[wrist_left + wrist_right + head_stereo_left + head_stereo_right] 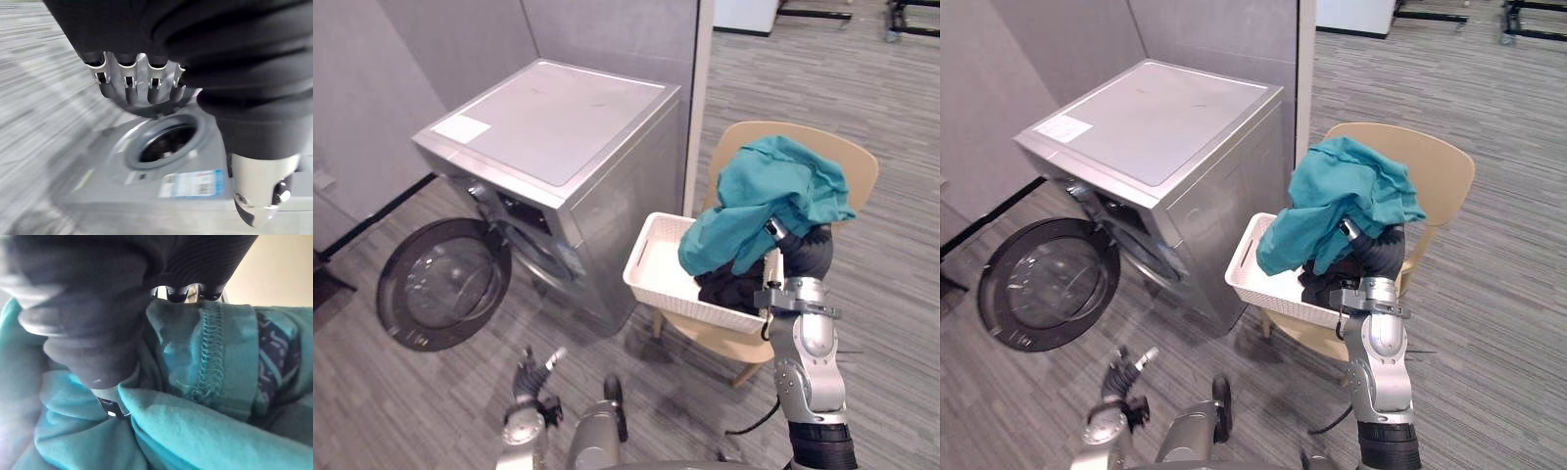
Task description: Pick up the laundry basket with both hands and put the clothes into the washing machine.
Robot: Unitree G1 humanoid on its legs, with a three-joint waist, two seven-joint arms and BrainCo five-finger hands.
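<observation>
I'd carry the teal garment [764,191], draped on my right hand [800,257] (fingers buried, grip unreadable) over the basket [658,257] beside the washing machine [558,137], low into its drum [164,144]; left hand [534,377] hangs slack-fingered before it.

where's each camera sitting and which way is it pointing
Left eye: on the head, looking down at washing machine, basket, teal garment; both arms show.
Right eye: same scene, slightly shifted sideways.
Left wrist: behind left hand, facing the machine's open drum.
Right wrist: behind right hand, pressed into the teal garment.
Shared: both eyes and left wrist see the machine.
</observation>
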